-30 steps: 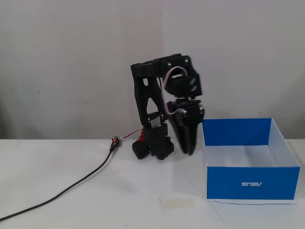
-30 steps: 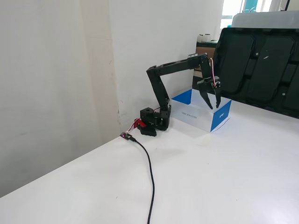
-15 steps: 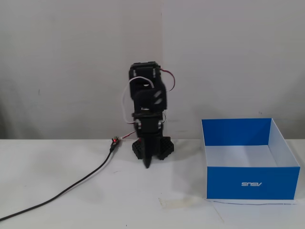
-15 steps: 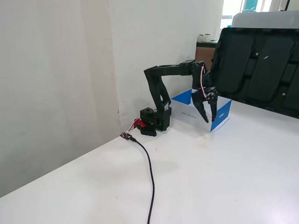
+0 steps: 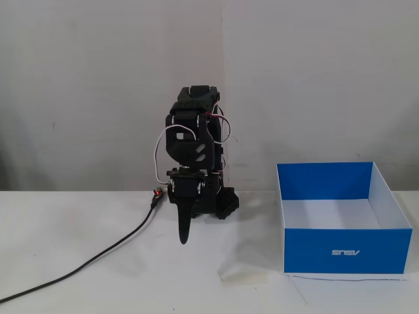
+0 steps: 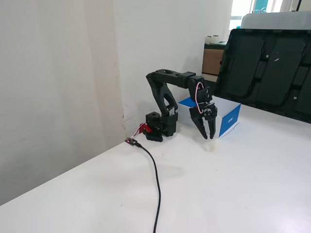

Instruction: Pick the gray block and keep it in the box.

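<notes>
The gray block shows in neither fixed view. The blue box point(image 5: 347, 252) with the upside-down white logo stands at the right, and the white inside that I can see holds nothing. In the other fixed view the box point(image 6: 228, 119) lies behind the arm. My gripper point(image 5: 184, 241) points down over the table left of the box, seen edge-on as one blade. From the side, the gripper point(image 6: 209, 137) hangs just in front of the box corner, its fingers slightly apart with nothing between them.
A pale tape strip point(image 5: 245, 277) lies on the table near the box's front left corner. A black cable point(image 5: 98, 255) runs from the arm base point(image 5: 216, 203) to the lower left. A large black panel point(image 6: 267, 73) stands behind the table.
The arm has swung away from the box, leftward in the front view. The gripper has sunk toward the table, and its fingers have stayed nearly shut.
</notes>
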